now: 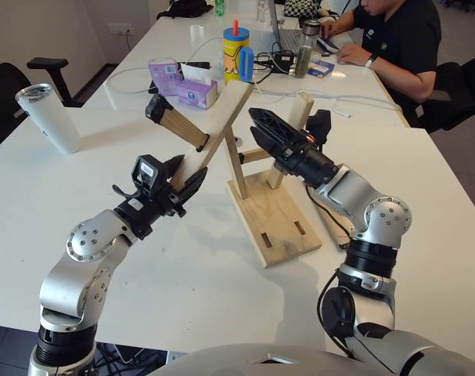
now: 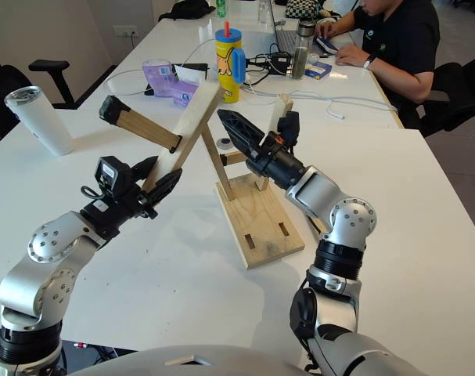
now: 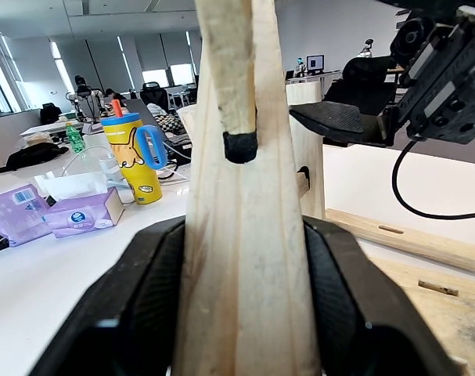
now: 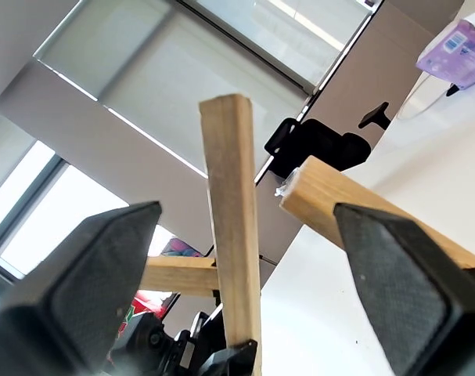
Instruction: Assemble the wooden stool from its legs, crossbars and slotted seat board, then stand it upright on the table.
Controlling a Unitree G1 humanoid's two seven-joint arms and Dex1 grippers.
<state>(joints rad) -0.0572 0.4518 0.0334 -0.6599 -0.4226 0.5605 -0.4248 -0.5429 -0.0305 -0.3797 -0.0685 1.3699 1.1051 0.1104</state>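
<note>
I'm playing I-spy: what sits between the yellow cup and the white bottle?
Between the yellow cup and the white bottle lie purple tissue packs. Both head views show them.

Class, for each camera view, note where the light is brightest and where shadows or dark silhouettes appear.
Left eye view: even light, with only soft shadows on the white table beside the seat board. Left wrist view: bright windows far behind, and the wooden leg is evenly lit. Right wrist view: the jaws of the right gripper are dark silhouettes against bright window panels.
</note>
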